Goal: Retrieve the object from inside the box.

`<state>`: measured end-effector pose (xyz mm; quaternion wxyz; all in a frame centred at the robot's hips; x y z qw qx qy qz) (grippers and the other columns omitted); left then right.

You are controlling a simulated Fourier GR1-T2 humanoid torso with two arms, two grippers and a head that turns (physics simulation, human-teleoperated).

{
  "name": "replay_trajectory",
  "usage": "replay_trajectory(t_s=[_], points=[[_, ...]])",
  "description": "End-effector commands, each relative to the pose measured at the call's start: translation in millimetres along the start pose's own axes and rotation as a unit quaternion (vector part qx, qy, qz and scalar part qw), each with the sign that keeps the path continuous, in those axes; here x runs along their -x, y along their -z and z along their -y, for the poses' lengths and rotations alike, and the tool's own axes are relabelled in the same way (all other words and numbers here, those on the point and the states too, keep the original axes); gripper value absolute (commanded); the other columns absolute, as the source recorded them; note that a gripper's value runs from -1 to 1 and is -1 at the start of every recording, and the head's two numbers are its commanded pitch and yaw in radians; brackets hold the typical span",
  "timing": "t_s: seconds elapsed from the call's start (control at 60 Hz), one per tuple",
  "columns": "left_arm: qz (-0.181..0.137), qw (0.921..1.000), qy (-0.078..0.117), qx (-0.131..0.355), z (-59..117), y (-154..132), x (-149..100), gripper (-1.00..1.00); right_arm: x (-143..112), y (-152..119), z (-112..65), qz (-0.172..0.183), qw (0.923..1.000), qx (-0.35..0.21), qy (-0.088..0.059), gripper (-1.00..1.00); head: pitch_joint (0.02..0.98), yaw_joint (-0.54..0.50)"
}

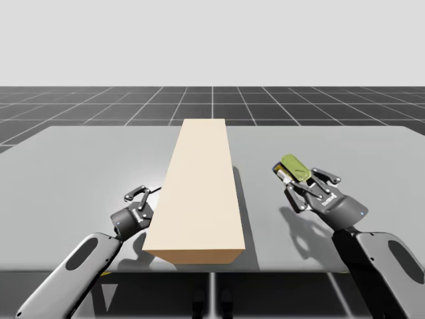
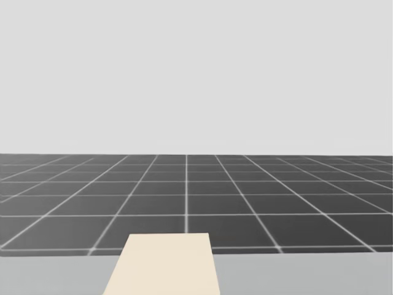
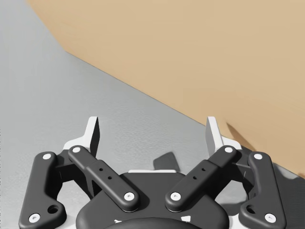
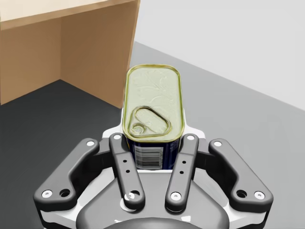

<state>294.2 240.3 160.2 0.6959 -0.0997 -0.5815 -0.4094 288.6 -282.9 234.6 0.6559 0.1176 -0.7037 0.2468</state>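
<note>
One grey table (image 1: 80, 166) is showing, and one long tan box (image 1: 199, 193) is lying on it. One rectangular can (image 4: 152, 107) is showing as well, its pale green lid carrying one pull ring (image 4: 145, 121). Two arms are coming in from the near edge in the high view, one to each side of the box: my left arm (image 1: 73, 272) and my right arm (image 1: 385, 266). Two grippers are showing, my left gripper (image 3: 152, 136) and my right gripper (image 1: 300, 179), and each is bearing two fingers (image 3: 93, 136), making four fingers in all
</note>
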Motion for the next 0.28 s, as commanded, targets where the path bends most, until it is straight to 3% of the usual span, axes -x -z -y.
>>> replay_trajectory(t_s=[0.017, 0.083, 0.133, 0.283], points=[[0.002, 1.0000, -0.002, -0.006, -3.0, -1, 0, -1.00, -56, 14, 40.9, 0.061, 0.9951, 0.076, -0.019, 1.00, 0.116, -0.03], [0.005, 0.9999, -0.004, -0.010, -4.4, -1, 0, -1.00, -70, 20, 58.4, 0.066, 0.9924, 0.097, -0.039, 1.00, 0.118, -0.03], [0.006, 0.9999, -0.004, -0.011, -5.0, -1, 0, -1.00, -76, 24, 65.7, 0.070, 0.9920, 0.099, -0.037, 1.00, 0.120, -0.03], [0.006, 0.9998, -0.007, -0.015, -7.3, -2, 0, -1.00, -105, 42, 81.9, 0.092, 0.9881, 0.113, -0.048, 1.00, 0.120, -0.03]])
